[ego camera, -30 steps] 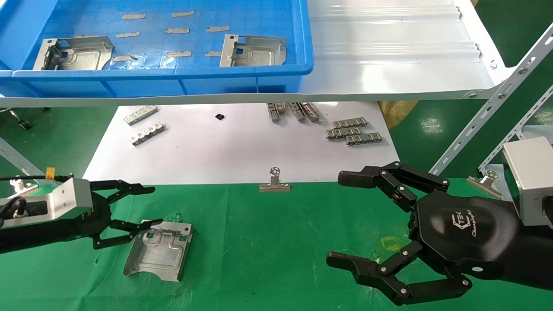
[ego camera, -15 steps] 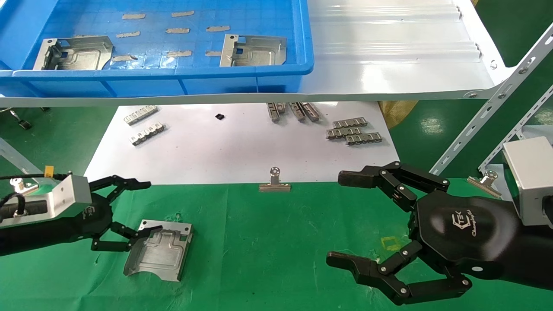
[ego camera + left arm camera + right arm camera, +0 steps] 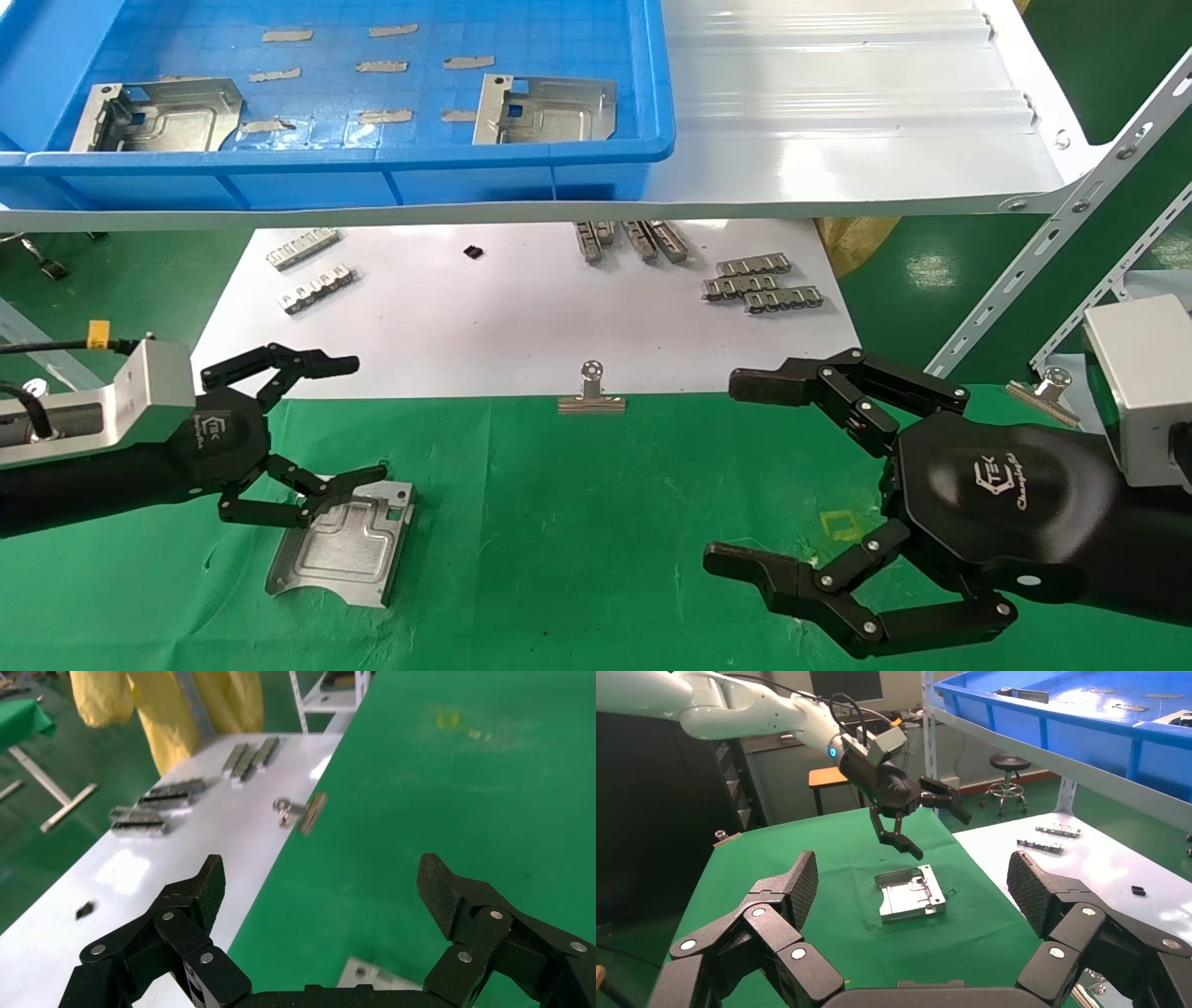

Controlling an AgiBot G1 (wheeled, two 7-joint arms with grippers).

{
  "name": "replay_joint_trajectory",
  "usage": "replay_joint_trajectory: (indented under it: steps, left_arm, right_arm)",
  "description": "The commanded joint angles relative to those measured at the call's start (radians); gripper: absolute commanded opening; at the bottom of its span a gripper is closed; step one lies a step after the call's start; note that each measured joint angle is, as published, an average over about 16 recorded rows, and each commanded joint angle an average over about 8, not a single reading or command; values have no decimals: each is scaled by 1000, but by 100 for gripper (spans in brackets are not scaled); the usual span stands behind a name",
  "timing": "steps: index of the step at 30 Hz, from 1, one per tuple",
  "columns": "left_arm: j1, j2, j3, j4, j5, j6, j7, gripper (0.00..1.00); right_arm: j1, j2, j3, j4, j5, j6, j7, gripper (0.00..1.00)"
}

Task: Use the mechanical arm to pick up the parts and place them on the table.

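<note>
left tool is spread wide and holding nothing, hanging above the near-left part of the green worktop. from the right wrist view you can see it's up in the air, clear of the plate below it. in its own wrist view the two black fingers stand far apart with just green cloth between them, and a corner of the plate peeks in at the picture's edge.

that plate is one of the silvery stamped parts, lying flat on the green cloth, concave edge toward the robot. in the head view the tool's lower finger overlaps its far corner, but the side-on shot shows a gap there, so no contact.

two more parts are up in the blue bin on the white shelf: one at the left end, one toward the right, with little tan tape pieces scattered on the bin floor.

right tool sits over the near-right of the worktop, also gaping wide, nothing in it, well apart from the plate.

behind the cloth there's a white sheet with small grey toothed strips on it, and a silver binder clip right at the edge where sheet meets cloth.
</note>
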Motion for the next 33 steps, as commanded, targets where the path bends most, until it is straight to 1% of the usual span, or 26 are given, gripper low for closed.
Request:
replay_joint_trajectory:
  steps: [1, 33]
  left_arm:
    - [18, -8, -17, -45, -10, -3, -35, 100]
    - [312, -141, -288, -770, -169, -53, -595, 100]
  right_arm:
    - [0, 0, 0, 0, 0, 0, 0, 100]
    - [0, 0, 0, 0, 0, 0, 0, 100]
